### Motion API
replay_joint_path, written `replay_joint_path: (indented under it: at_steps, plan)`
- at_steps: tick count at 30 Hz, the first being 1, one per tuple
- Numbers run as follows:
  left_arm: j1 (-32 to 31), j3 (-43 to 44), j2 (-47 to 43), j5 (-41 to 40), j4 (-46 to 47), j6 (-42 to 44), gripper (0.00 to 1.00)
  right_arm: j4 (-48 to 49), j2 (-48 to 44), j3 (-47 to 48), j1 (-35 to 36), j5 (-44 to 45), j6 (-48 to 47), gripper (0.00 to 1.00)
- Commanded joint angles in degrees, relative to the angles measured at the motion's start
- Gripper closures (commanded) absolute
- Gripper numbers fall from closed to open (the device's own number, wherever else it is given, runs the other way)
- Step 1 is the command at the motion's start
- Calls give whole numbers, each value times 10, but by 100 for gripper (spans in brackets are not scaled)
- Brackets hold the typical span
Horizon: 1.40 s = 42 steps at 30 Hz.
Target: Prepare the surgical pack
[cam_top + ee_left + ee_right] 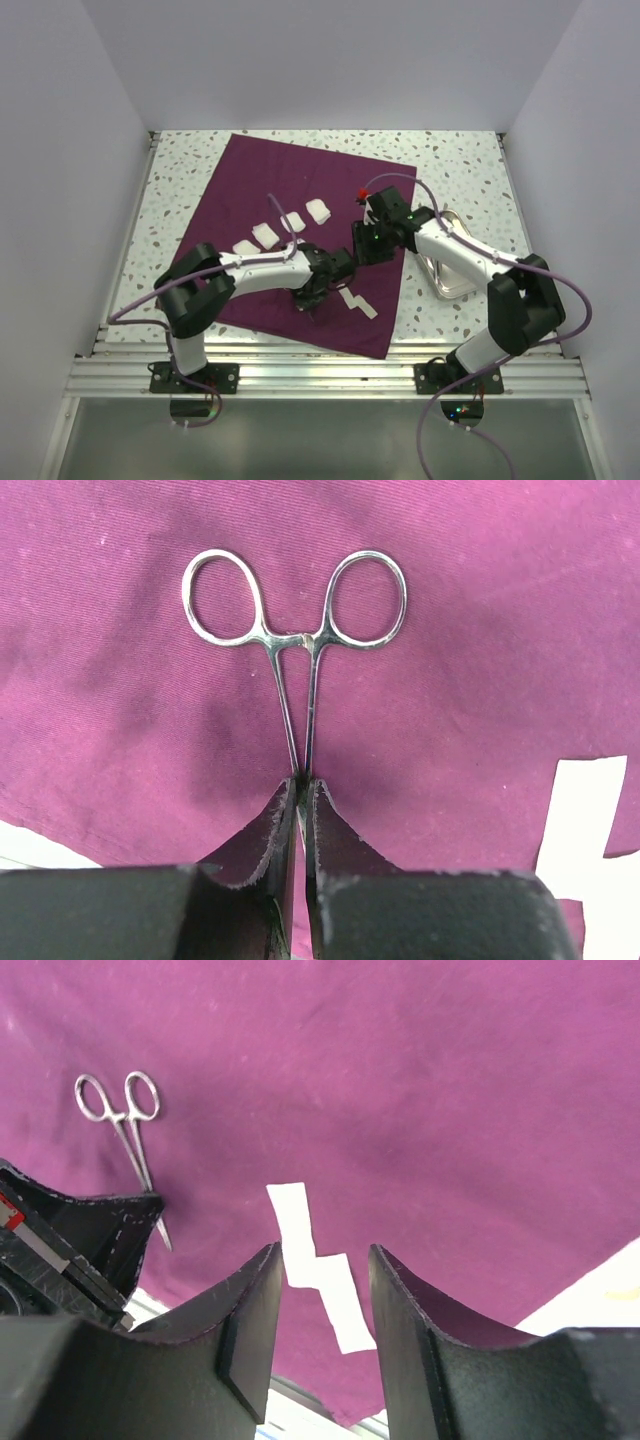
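The surgical pack's dark purple cloth [300, 185] lies spread flat on the table. Several small white gauze squares [293, 222] sit in a row on it. A thin metal clamp [300, 638] lies on the cloth [480, 630] with its finger rings pointing away. My left gripper [302, 785] is shut on the clamp's thin blades, low over the cloth's near part [312, 298]. My right gripper [325, 1252] hangs open above a white zigzag strip [292, 1210], touching nothing. In the right wrist view the clamp [133, 1150] and the left fingers [110, 1222] show at left.
A silver metal tray [452, 278] lies on the speckled table right of the cloth, under the right arm. A small red item [362, 193] sits on my right wrist. The white strip [358, 303] lies near the cloth's front edge. White walls enclose the table.
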Motion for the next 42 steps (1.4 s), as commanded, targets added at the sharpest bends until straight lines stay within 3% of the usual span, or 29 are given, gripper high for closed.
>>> replay_joint_path:
  at_steps: [1,6,12,19,24,27,42]
  plan:
    - [-20,-22,-9,-42,-5,8,100,36,-20,-15,-1,-57,-5,57]
    - [-29,-78,-88,-55,62,35,100,62,0,-28,-2,-119,-1,59]
    - [-33,-135,-159,-55,113,43,100,147,39,-45,9,-199,66,62]
    - [-36,-145,-180,-51,129,51,100,239,84,-63,37,-243,155,58]
    - [-39,-150,-192,-52,133,57,100,265,104,-59,42,-273,176,45]
    - [-39,-148,-195,-52,134,58,100,275,112,-56,48,-280,182,43]
    - [-46,-140,-192,-49,145,67,100,350,197,-37,109,-286,227,47]
